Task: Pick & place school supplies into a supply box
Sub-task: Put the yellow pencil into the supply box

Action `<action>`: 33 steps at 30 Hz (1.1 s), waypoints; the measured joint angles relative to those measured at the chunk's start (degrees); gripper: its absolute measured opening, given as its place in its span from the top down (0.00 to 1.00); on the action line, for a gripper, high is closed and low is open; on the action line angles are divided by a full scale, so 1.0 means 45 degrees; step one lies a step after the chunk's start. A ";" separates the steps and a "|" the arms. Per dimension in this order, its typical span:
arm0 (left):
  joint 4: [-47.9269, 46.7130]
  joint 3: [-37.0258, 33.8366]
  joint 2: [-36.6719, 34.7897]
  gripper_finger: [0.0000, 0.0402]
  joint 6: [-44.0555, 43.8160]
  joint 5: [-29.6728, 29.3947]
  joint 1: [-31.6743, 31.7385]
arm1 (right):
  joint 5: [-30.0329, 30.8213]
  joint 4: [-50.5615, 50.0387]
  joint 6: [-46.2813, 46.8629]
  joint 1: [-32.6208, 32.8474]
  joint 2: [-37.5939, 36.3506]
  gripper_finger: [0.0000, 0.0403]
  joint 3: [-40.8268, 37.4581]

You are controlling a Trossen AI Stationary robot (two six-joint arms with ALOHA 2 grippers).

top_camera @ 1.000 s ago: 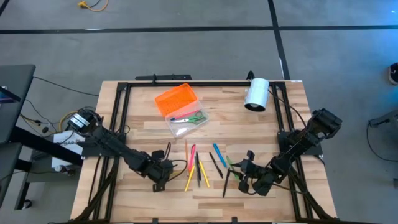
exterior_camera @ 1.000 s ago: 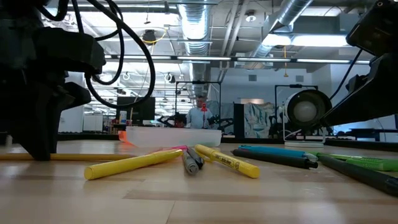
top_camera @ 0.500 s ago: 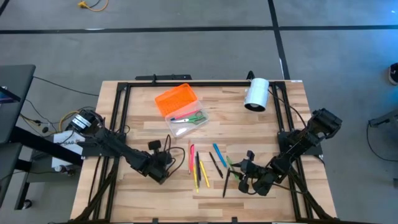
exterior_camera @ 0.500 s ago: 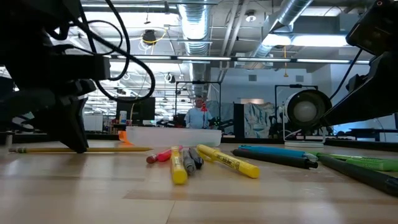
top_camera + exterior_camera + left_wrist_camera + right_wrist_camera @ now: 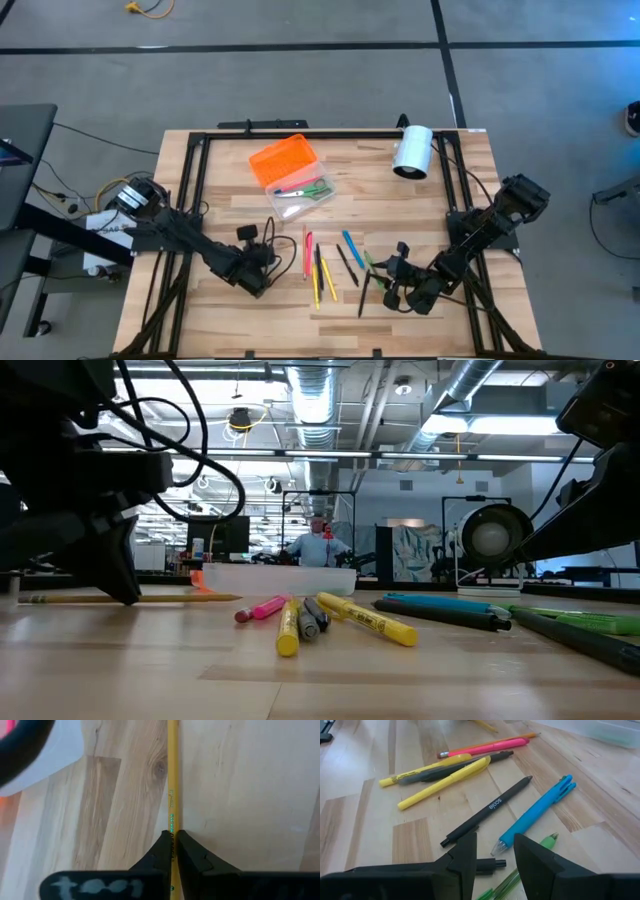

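Observation:
My left gripper (image 5: pixel 262 266) is shut on a yellow pencil (image 5: pixel 173 780) left of the pen cluster; in the low view the pencil (image 5: pixel 170 598) lies level. Loose on the wood lie pink, yellow and black pens (image 5: pixel 318 268), a blue pen (image 5: pixel 537 812) and green ones. My right gripper (image 5: pixel 494 856) stands open low over the black and green pens at the right, touching nothing. The supply box's clear base (image 5: pixel 300 196) holds green scissors; its orange lid (image 5: pixel 283 160) lies beside it. My left gripper pinches the pencil's shaft (image 5: pixel 172 836) between its two fingertips (image 5: pixel 186 851). The fingers slant steeply down and lie across the pencil. The pencil stays level at the table's surface; whether it rests on the wood I cannot tell.
A white cylinder (image 5: pixel 411 152) lies at the far right of the table. Black frame rails (image 5: pixel 300 133) run along the table's far and side edges. Bare wood lies near the front edge, below the pens.
My left gripper has turned and tipped more steeply, shifting a little toward the far edge with the pencil. The yellow marker that lay slanted beside it has swung round and now lies alongside the other pens; the pink pen has shifted too.

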 joint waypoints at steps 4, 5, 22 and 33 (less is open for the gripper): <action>-0.0840 0.0360 0.0018 1.00 -0.0053 -0.0442 -0.0263 | 0.0005 0.0001 0.0008 0.0000 0.0000 0.70 0.0000; -0.0963 0.0479 0.0015 1.00 -0.0154 -0.0555 -0.0318 | 0.0012 0.0005 0.0009 0.0000 0.0000 0.70 0.0000; -0.2744 0.1698 -0.0035 1.00 0.0048 -0.2881 0.0032 | 0.0044 0.0000 -0.0028 0.0000 0.0000 0.70 0.0000; -0.2036 0.2830 -0.0050 1.00 0.3599 -0.3923 0.3123 | 0.0039 -0.0015 -0.0117 0.0000 0.0000 0.70 0.0000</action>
